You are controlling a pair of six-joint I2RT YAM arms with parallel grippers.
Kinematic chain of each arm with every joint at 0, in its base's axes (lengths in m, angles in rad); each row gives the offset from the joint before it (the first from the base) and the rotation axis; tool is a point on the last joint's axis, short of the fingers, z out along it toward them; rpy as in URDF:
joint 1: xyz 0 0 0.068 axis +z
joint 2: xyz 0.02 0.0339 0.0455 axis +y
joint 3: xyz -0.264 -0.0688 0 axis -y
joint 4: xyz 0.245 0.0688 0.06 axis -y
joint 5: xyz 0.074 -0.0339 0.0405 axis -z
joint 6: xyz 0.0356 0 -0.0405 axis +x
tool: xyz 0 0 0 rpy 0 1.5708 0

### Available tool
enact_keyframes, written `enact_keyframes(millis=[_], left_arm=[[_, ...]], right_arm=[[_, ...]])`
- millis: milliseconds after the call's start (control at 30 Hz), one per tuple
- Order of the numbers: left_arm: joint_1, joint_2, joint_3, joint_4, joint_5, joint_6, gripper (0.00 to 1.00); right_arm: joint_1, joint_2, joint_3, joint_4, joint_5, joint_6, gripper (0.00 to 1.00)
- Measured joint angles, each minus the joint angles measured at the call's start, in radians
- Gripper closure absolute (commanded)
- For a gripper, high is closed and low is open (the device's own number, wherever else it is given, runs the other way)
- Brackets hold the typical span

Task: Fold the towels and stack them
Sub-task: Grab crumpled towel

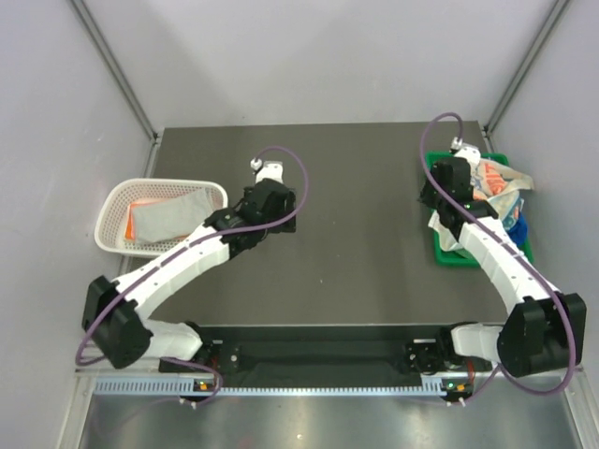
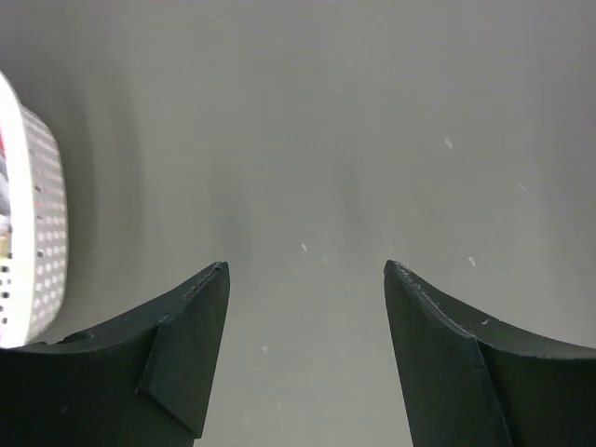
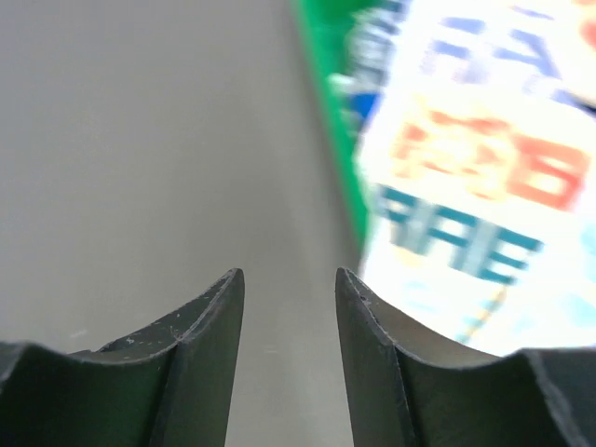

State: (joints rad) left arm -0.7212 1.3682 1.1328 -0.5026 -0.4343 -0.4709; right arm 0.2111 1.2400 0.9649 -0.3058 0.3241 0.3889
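Towel point(image 3: 466, 186): lettered, just right of right gripper point(image 3: 289, 275).
Right gripper: jaws parted, empty.
Left gripper point(image 2: 307, 270): jaws wide, empty; basket point(image 2: 42, 233) leftward.

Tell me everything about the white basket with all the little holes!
The basket looks like white plastic, with rounded corners and walls full of small holes. It stands upright at the left side of the dark table. Inside lies a folded pale towel, partly covering an orange towel. The left gripper hangs open over the table beside it, not touching it.
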Motion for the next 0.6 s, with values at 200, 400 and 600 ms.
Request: enact_keyframes(millis=[200,400,600], left_arm=[[0.003,-0.167,-0.093,-0.008,0.143,-0.003,0.29],[-0.001,-0.241,-0.164,-0.003,0.245,-0.008,0.3],[0.0,-0.25,-0.24,-0.006,0.284,-0.01,0.3]], right_arm=[[-0.074,0.056,0.0,-0.095,0.027,-0.003,0.56],[-0.088,0.126,-0.001,-0.121,0.035,-0.004,0.56],[-0.089,0.207,-0.003,-0.121,0.047,-0.004,0.57]])
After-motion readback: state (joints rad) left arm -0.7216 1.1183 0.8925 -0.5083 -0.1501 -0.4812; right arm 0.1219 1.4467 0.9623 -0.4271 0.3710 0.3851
